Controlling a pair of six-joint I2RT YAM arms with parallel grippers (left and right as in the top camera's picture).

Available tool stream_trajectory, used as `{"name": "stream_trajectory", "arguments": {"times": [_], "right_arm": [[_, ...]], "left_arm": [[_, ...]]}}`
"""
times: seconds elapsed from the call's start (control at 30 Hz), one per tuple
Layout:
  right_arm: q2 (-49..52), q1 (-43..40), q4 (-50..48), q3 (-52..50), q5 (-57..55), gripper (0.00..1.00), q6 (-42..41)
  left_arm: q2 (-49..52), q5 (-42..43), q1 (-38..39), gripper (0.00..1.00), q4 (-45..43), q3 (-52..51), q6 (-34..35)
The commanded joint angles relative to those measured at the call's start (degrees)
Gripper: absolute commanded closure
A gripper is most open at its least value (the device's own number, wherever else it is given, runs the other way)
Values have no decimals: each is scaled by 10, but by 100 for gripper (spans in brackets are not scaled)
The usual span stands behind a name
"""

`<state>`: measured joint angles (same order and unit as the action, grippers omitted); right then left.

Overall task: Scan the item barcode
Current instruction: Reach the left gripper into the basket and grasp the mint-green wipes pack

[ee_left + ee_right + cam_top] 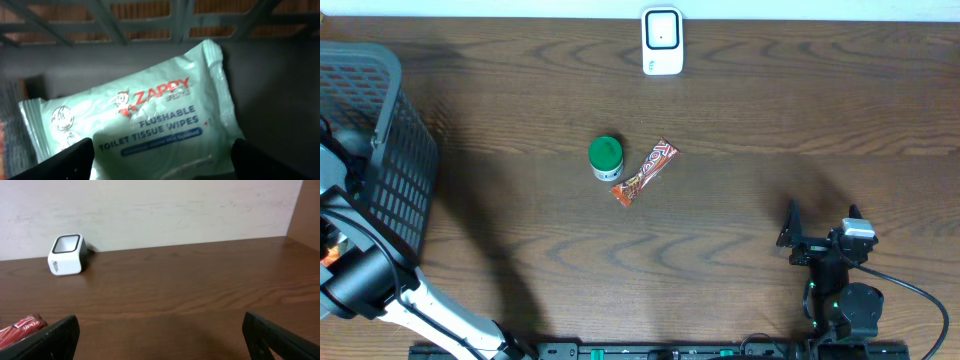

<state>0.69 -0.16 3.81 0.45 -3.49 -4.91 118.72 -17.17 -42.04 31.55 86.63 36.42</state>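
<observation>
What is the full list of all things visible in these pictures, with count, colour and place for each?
table: 1, brown wood, under everything
basket: 1, grey, left edge of the table
wipes pack: 1, pale green, lying inside the basket
jar: 1, green lid, table centre
snack bar: 1, orange-red wrapper, just right of the jar
scanner: 1, white, middle of the far edge
left gripper: 1, black, open, in the basket over the wipes pack
right gripper: 1, black, open, near right side, empty
</observation>
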Motion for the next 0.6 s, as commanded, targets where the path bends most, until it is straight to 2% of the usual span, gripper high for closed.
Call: {"name": "stream_trajectory", "arguments": {"times": [0.0,0.1,0.23,0.3,0.43,0.57], "right_arm": [[-3,4,2,-1,-1,1,7],[-3,4,2,-1,-1,1,7],[-3,4,2,-1,-1,1,7],[-3,4,2,-1,-1,1,7],[-3,4,2,-1,-1,1,7],[-3,4,2,-1,-1,1,7]], "left_arm": [[18,-16,0,12,-10,1,8],[26,-16,0,13,-13,1,7],[29,-16,0,27,-12,1,7],[29,-15,0,27,-13,1,8],[30,-16,3,11,-15,1,6],[38,-16,10,8,-32,1,-6]]}}
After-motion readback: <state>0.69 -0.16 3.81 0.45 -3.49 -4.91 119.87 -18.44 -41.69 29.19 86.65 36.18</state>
